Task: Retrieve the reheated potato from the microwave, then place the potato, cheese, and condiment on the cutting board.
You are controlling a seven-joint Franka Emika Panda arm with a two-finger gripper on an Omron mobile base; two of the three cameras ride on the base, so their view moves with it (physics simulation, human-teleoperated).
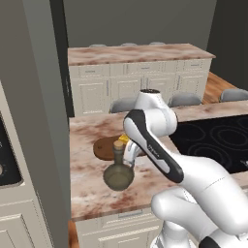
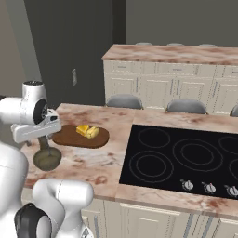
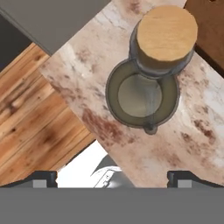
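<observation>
On the marbled counter (image 2: 93,162), the cutting board (image 2: 69,135) is seen carrying the cheese (image 2: 82,130) and potato (image 2: 92,133). Just beside it the condiment (image 3: 144,92) is stood upright, below the gripper (image 3: 112,177), whose fingertips are spread wide, nothing held.

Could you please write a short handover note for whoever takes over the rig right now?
Gripper: open, empty, above the condiment bottle, looking down on its cork.
Condiment bottle: upright on the marble counter, just in front of the cutting board, not on it.
Potato and cheese: side by side on the cutting board.
Done: potato and cheese are on the board.
Left: grasp the bottle and set it on the free part of the board.
</observation>
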